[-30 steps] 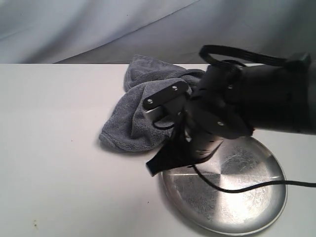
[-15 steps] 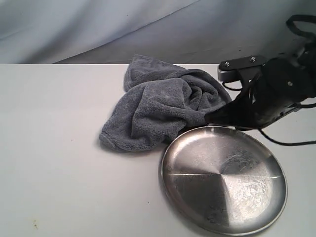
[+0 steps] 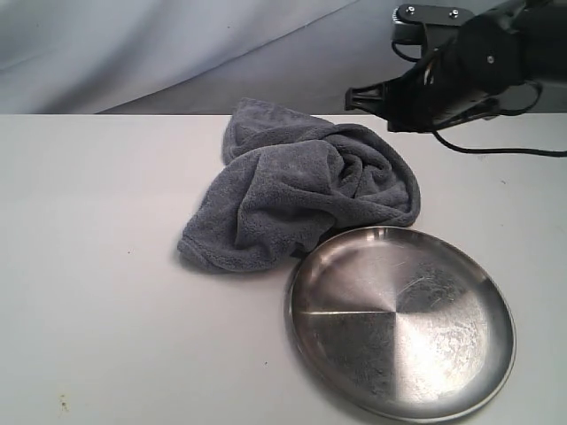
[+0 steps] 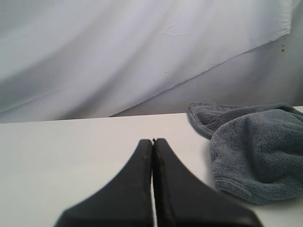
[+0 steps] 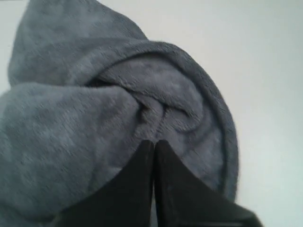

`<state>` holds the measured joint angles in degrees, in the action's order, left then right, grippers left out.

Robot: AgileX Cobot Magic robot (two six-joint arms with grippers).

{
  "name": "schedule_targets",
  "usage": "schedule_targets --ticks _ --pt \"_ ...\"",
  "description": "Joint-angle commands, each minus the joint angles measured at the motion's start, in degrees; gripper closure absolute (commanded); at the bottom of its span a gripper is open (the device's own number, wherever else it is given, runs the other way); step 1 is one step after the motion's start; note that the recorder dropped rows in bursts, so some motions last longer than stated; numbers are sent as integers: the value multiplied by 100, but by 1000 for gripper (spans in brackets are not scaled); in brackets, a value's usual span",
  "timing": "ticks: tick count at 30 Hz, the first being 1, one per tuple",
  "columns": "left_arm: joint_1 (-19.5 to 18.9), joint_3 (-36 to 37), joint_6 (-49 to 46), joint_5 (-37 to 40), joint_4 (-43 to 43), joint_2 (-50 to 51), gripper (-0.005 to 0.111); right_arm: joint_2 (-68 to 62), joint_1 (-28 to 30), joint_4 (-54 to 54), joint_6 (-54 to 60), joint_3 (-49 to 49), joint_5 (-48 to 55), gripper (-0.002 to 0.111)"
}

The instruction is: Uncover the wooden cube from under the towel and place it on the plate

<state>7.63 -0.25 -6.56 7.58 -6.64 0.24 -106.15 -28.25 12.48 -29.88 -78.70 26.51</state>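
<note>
Right pincer was up in the air, both fingers pressed tight together and pinching nothing; the right wrist view showed the two black tips meeting in one thin seam. Directly beneath and ahead of those tips lay the towel, dark grey and plush, bunched in a heap with a thick fold curling round a twisted hollow. From the outside camera that towel sat on the white table, below the pincer with clear air between them. Past the towel, on the side farther from the right pincer, was the plate: round, shiny steel, scratched, nothing on it, with the towel's near edge touching its rim.

Over to the left pincer: shut tight as well, fingers flush against each other, holding nothing, high over bare table. Ahead of its tips and off to one side lay the towel's edge, apart from the fingers. Beyond that hung a pale wrinkled backdrop.

The wooden cube was out of sight in all three views. Whether it sat under that heap could not be told.
</note>
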Motion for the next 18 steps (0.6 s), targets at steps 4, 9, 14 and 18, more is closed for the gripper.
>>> schedule_targets --ticks 4,9,14,18 --pt "28 25 14 -2 -10 -24 107 -658 -264 -872 142 -680 -983 108" --pt "28 25 14 -2 -10 -24 107 -1018 -684 -915 450 -1274 -729 108" --pt "28 25 14 -2 -10 -24 107 -1279 -1137 -1335 1116 -1713 -362 108" --pt "28 25 14 -2 -10 -24 107 -1343 -1414 -1864 1905 -1857 142 108"
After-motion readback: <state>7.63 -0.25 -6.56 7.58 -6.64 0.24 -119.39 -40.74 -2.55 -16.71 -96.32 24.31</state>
